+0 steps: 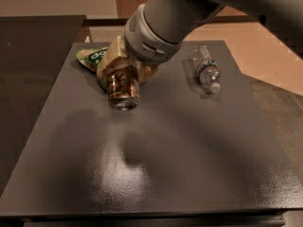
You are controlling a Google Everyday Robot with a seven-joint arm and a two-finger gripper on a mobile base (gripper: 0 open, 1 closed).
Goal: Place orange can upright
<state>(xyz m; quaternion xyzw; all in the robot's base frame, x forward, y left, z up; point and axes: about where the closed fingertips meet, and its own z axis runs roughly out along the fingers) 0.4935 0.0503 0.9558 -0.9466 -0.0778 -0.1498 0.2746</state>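
The orange can (122, 91) has a coppery brown body and a silver end that faces me. My gripper (124, 74) is shut on the orange can, with cream fingers (108, 63) on either side of its body. It holds the can in the air above the dark table (199, 160), tilted with its silver end down and toward me. The can's shadow lies on the table below it. The grey arm comes in from the top right.
A green snack bag (91, 57) lies at the table's far left, partly hidden behind the gripper. A clear plastic water bottle (206, 70) lies on its side at the far right. A second dark surface stands to the left.
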